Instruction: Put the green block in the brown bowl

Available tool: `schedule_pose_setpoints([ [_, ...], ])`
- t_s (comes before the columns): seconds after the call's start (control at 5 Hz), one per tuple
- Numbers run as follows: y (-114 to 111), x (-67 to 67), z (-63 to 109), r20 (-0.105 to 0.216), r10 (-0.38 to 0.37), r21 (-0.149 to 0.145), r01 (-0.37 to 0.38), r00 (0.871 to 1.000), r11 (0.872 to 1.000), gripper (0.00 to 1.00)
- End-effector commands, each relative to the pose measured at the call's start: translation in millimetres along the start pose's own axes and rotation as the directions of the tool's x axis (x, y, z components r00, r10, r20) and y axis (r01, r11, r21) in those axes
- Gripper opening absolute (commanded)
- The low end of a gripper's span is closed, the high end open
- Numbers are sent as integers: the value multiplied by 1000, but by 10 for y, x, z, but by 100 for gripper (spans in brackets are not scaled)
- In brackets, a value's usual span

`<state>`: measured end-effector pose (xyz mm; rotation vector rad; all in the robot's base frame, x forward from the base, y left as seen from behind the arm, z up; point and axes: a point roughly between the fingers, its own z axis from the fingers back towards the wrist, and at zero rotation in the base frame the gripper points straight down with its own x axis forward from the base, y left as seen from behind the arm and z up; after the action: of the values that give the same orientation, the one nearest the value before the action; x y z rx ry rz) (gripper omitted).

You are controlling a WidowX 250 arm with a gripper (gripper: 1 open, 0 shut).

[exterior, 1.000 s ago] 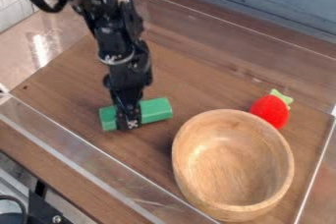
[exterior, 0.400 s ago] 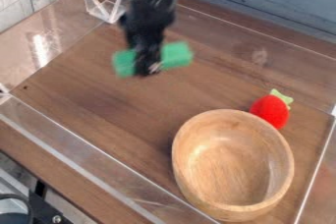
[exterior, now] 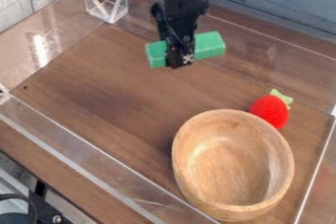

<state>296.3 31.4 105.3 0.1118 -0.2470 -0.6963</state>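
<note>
The green block (exterior: pixel 188 48) hangs in the air above the far middle of the wooden table, held across its middle by my gripper (exterior: pixel 179 57), whose black fingers point down and are shut on it. The block's two ends stick out left and right of the fingers. The brown bowl (exterior: pixel 234 161) stands empty at the front right, well below and to the right of the block, and apart from the gripper.
A small red strawberry-like toy (exterior: pixel 273 109) lies just behind the bowl's right rim. A clear plastic stand (exterior: pixel 104 4) sits at the back left. Low transparent walls (exterior: pixel 79 161) border the table's front and sides.
The gripper has lifted the green block off the table and carried it up and away toward the back, and lately a little to the right.
</note>
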Motion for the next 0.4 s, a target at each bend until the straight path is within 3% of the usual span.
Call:
schedule_pose_setpoints([
  [0.0, 153, -70, -10, 49, -5, 38, 3, 999, 999, 0],
  [0.2, 186, -98, -14, 68, -32, 36, 29, 997, 999, 0],
])
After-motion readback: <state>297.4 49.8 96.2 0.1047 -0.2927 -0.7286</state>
